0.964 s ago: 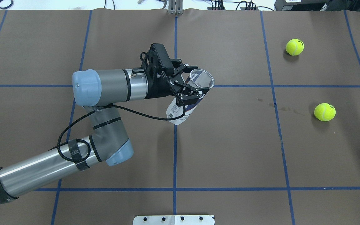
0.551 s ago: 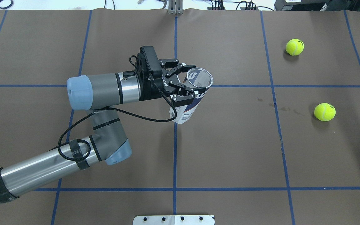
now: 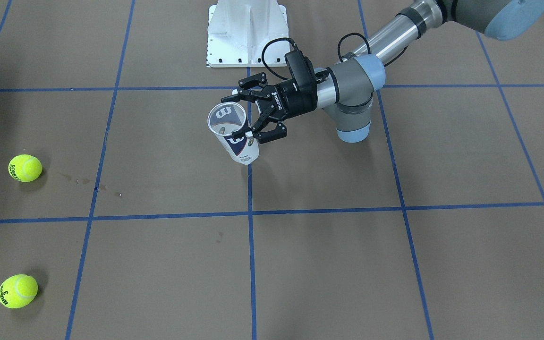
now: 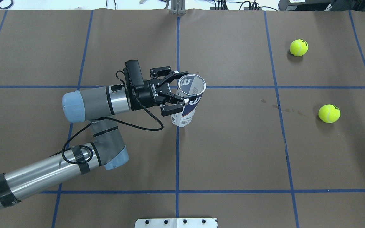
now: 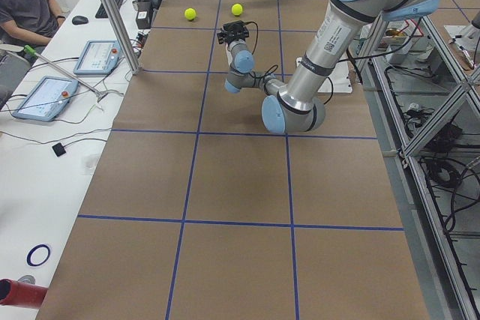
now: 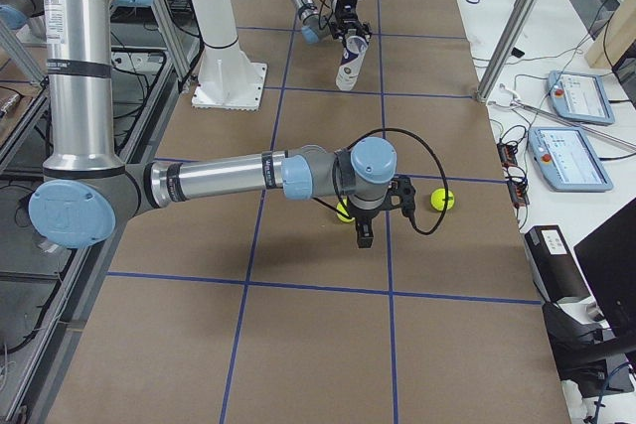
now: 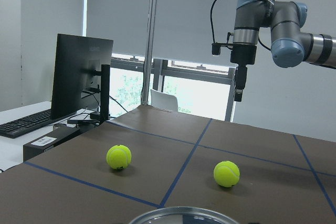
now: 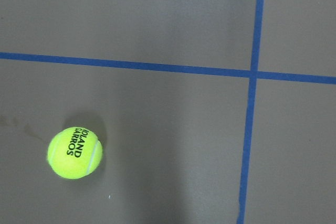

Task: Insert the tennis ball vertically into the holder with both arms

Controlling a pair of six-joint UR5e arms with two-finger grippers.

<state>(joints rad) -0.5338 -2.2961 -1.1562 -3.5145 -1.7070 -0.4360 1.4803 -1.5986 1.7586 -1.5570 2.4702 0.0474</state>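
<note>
The holder (image 4: 187,106), a clear tube with a white and navy label, is held tilted in the air above the table's middle, open mouth up. It also shows in the front view (image 3: 238,139), and its rim (image 7: 176,216) shows in the left wrist view. My left gripper (image 4: 176,91) is shut on its upper part from the side. Two yellow tennis balls (image 4: 298,47) (image 4: 329,113) lie on the table's right side. My right gripper (image 6: 363,235) points down above the table beside one ball (image 6: 441,200). I cannot tell whether it is open or shut. The right wrist view shows a ball (image 8: 74,152) below.
The table is covered in brown paper with blue tape lines (image 4: 177,152). The white pedestal (image 3: 246,33) stands at the robot's side. Operators' desks with tablets (image 6: 571,156) run along the far edge.
My left arm has drawn back to the left with the holder. The holder has turned a little but is still tilted. The balls have not moved.
</note>
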